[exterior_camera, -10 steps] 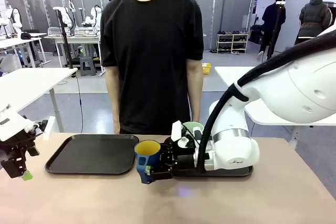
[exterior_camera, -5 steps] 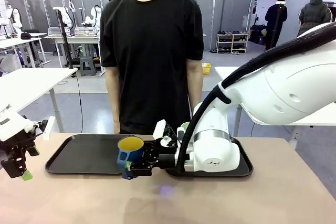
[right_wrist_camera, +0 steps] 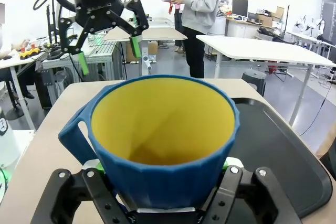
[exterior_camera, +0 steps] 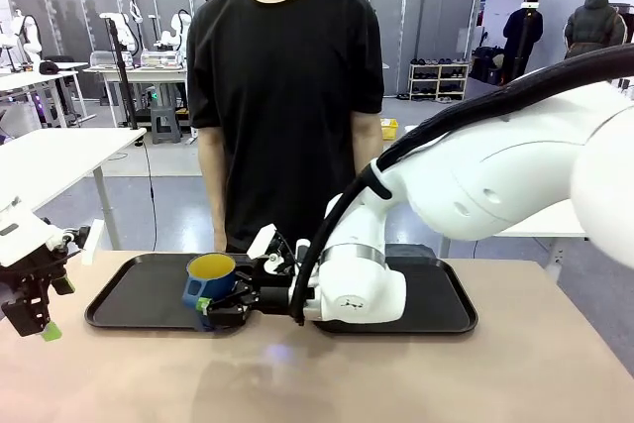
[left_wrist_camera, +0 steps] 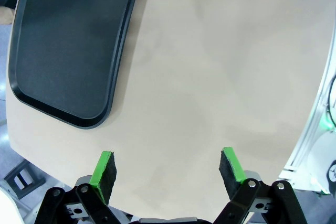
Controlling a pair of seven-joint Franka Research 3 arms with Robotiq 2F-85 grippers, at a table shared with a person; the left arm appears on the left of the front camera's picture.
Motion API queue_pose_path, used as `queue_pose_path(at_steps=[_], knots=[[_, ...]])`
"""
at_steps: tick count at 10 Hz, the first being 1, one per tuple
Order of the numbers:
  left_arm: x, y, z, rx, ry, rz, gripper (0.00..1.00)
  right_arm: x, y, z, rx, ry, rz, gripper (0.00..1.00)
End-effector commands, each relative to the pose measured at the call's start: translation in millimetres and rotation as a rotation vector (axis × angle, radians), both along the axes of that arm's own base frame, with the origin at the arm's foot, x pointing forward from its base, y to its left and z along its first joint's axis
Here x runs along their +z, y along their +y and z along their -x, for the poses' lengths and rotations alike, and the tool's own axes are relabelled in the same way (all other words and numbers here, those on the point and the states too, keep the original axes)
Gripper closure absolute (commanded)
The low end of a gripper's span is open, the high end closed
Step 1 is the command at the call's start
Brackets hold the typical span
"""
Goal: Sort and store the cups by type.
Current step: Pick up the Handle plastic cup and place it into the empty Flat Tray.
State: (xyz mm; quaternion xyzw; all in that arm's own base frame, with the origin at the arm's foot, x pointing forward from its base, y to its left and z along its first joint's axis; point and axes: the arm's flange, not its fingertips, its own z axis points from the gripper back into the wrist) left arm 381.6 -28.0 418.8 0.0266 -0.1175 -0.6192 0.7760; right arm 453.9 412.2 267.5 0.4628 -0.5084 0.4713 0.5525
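Beige tabletop (exterior_camera: 396, 373), matte, bearing two black trays side by side near the far edge. Left tray (exterior_camera: 149, 294) bare across its visible surface; right tray (exterior_camera: 441, 299) largely masked by the white bulk of the right arm reaching across the middle. Person in a black T-shirt (exterior_camera: 287, 96) standing at the far side of the table, directly behind the gap between the trays, arms hanging down. White tables and further people farther back in the room.

Dark blue mug (exterior_camera: 208, 284), yellow inside, faceted outer wall, upright, opening up. Clamped at its lower body by the right gripper (exterior_camera: 220, 306), green pads pressed against opposite sides. Located over the near right corner of the left tray; contact between mug base and tray not determinable. In the right wrist view, mug (right_wrist_camera: 163, 145) seen from just above the rim, handle projecting to picture left, interior showing nothing inside, right gripper (right_wrist_camera: 160, 203) closed around the lower wall.

Left gripper (exterior_camera: 35, 309) at the left edge of the table, well apart from both mug and trays, holding nothing. In the left wrist view, left gripper (left_wrist_camera: 168, 169) with jaws spread wide above bare tabletop, fingers (left_wrist_camera: 103, 169) green-padded, corner of the left tray (left_wrist_camera: 68, 61) ahead and to picture left.
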Motion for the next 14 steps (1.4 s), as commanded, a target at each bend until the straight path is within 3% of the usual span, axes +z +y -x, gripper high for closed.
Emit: queue_pose_path(at_steps=[1,14], knots=[[1,0,0,0.013,-0.007,-0.02,0.0,-9,23,-14,-0.07,-0.018,0.014,0.26],[1,0,0,0.013,-0.007,-0.02,0.0,-44,59,-64,-0.249,0.047,0.021,0.26]])
